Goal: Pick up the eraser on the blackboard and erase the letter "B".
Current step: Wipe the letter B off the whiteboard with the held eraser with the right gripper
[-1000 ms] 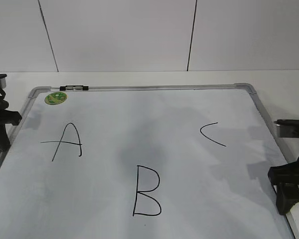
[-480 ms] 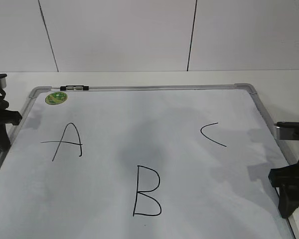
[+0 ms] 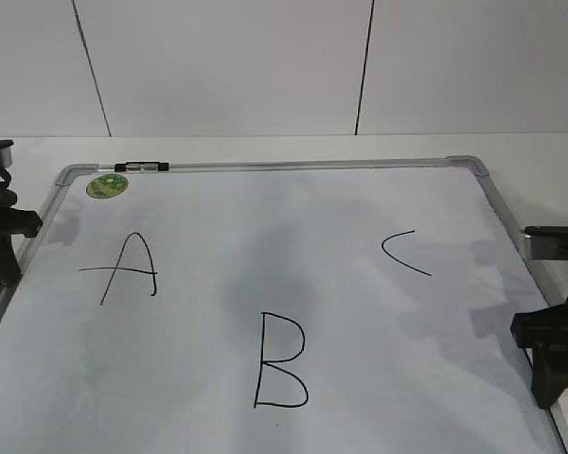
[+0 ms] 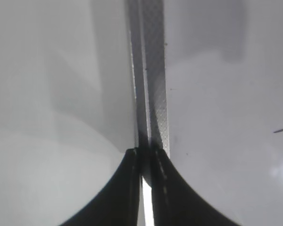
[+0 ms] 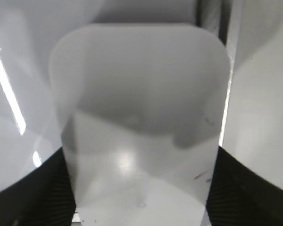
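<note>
At board's right edge, right claw (image 5: 141, 188) gripping the eraser (image 5: 140, 117), left claw (image 4: 147, 157) closed over frame.

Exterior view: both arms are being cropped by the frame edges; the eraser (image 5: 141, 122) is lying out of sight. Right wrist view: its lower end is running off-frame, print blurring.

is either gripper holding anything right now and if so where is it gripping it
The right gripper has the white eraser between its fingers, which sit against its two long sides near the close end. The left gripper is shut and holds nothing.
</note>
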### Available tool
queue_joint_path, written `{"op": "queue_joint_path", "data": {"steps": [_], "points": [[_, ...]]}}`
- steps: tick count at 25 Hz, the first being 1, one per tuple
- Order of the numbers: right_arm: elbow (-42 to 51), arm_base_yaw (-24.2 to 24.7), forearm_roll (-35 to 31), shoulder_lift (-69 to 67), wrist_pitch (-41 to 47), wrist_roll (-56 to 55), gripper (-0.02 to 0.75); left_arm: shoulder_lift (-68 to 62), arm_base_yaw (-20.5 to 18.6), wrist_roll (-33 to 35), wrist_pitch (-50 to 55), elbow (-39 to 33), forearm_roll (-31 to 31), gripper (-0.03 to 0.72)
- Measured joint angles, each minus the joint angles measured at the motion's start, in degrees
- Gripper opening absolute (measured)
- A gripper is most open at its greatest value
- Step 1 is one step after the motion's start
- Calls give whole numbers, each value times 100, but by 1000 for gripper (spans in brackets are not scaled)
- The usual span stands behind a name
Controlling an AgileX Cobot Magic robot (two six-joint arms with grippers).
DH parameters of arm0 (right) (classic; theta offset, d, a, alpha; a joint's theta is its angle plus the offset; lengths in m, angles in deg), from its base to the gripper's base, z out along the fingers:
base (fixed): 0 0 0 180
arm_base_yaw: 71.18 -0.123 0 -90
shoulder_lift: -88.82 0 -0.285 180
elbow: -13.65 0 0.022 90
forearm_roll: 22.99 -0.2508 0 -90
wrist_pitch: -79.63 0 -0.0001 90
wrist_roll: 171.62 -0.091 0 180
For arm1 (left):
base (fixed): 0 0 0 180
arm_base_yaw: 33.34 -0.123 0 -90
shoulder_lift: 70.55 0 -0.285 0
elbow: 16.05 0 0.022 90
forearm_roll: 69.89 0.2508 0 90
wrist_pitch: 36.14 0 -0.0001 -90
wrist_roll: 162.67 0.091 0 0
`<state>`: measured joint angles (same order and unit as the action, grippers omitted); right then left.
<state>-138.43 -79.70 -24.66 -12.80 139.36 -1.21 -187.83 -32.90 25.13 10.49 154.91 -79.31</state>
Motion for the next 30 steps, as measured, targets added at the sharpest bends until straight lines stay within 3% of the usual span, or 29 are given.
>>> {"op": "queue_joint_path", "data": {"steps": [11, 18, 30], "points": [[-462, 0, 79, -9, 651, 0, 541, 0, 0, 0, -45, 0, -32, 19], [-865, -43, -704, -9, 880, 442, 541, 0, 0, 0, -45, 0, -32, 19], [-2721, -2045, -372, -711, 962, 162, 540, 0, 0, 0, -45, 0, -32, 19]]}}
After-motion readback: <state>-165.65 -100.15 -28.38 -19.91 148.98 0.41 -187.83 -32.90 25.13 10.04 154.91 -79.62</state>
